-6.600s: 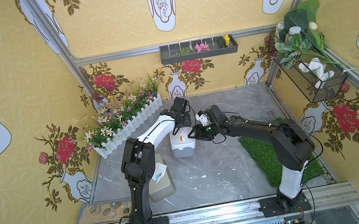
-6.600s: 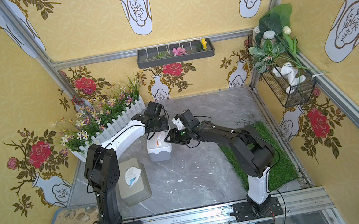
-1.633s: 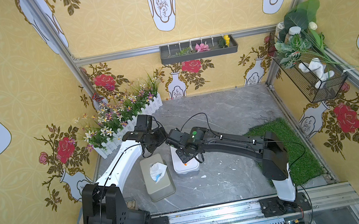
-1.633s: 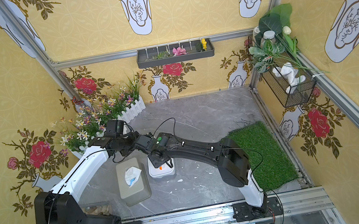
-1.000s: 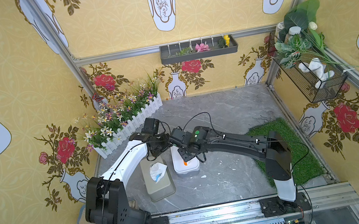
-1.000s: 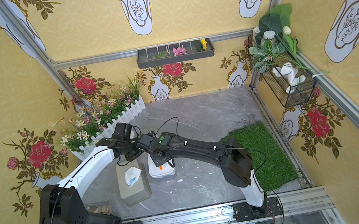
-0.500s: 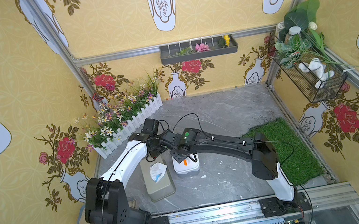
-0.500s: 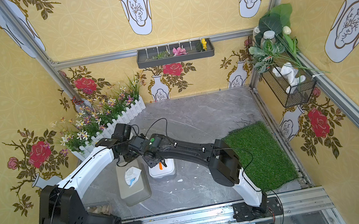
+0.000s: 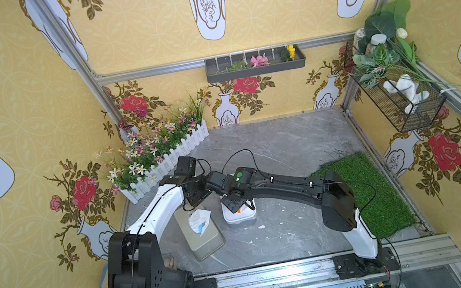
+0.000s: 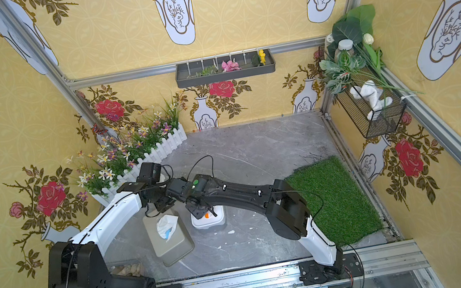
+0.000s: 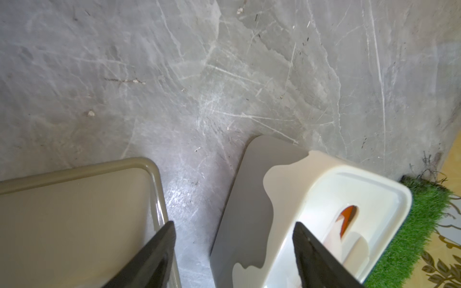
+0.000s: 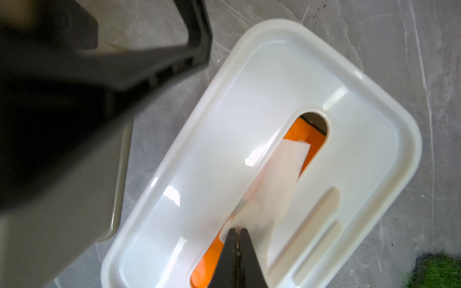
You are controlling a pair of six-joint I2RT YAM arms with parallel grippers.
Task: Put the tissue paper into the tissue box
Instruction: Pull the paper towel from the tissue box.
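A white tissue box (image 9: 239, 216) (image 10: 208, 220) (image 12: 249, 99) stands mid-floor, with an orange pack (image 12: 308, 134) showing through its lid slot. A white sheet of tissue paper (image 12: 282, 174) sticks out of that slot. My right gripper (image 12: 237, 230) (image 9: 240, 207) (image 10: 208, 212) is shut on the near end of the sheet, right above the slot. My left gripper (image 11: 234, 223) (image 9: 197, 198) (image 10: 164, 205) hangs open and empty over the gap between the white box (image 11: 349, 189) and a taupe box (image 11: 74, 204).
The taupe tissue box (image 9: 207, 240) (image 10: 173, 246) stands just left of the white one, a crumpled tissue (image 9: 199, 221) (image 10: 166, 225) poking from its top. A white-fenced flower bed (image 9: 160, 150) lines the back left. A green grass mat (image 9: 367, 191) lies at the right.
My right gripper has closed its jaws on the tissue sheet at the white box's slot. The left arm has barely moved and stays open.
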